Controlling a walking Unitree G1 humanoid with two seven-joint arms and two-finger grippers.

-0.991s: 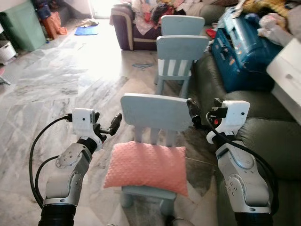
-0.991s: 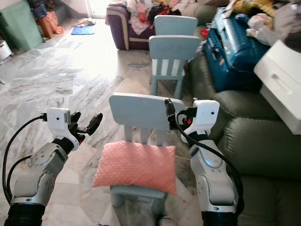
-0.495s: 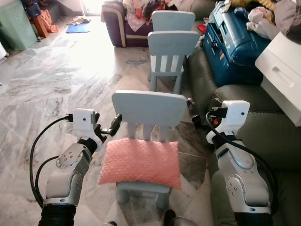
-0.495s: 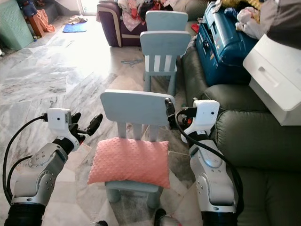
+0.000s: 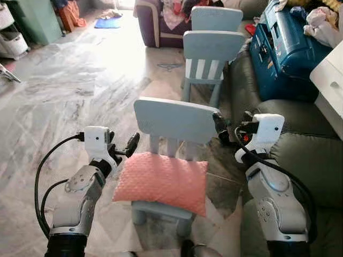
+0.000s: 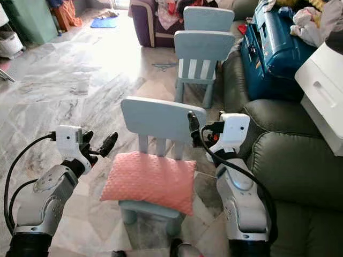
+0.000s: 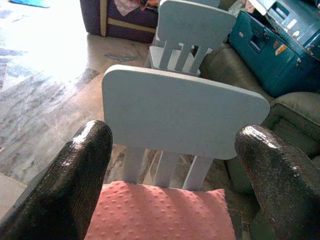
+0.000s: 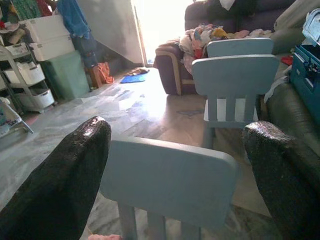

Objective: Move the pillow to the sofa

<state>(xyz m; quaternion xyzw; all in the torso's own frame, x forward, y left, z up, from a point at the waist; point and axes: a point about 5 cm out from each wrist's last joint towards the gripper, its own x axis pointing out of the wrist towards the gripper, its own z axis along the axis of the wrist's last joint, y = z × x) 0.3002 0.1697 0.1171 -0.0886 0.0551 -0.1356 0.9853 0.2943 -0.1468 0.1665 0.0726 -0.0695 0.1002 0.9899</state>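
A salmon-pink pillow (image 5: 161, 182) lies flat on the seat of a small light-blue chair (image 5: 177, 120) straight in front of me. My left gripper (image 5: 122, 144) is open, held in front of the chair, well above seat height and apart from the pillow. My right gripper (image 5: 231, 124) is open beside the chair back's right end, above the pillow's right corner. In the left wrist view the pillow (image 7: 160, 212) and the chair back lie between the two black fingers (image 7: 75, 170). The dark olive sofa (image 5: 305, 155) stands to the right of the chair.
Two more light-blue chairs (image 5: 210, 45) stand in line behind the first. A blue suitcase (image 5: 284, 48) and a white box (image 5: 333, 80) take up the sofa's far part. A purple sofa (image 5: 155, 24) piled with clothes is at the back. Marble floor (image 5: 64, 96) spreads to the left.
The whole picture has shifted as the camera moved. The pillow stays on the chair seat, and both grippers hold the same open pose on either side of it.
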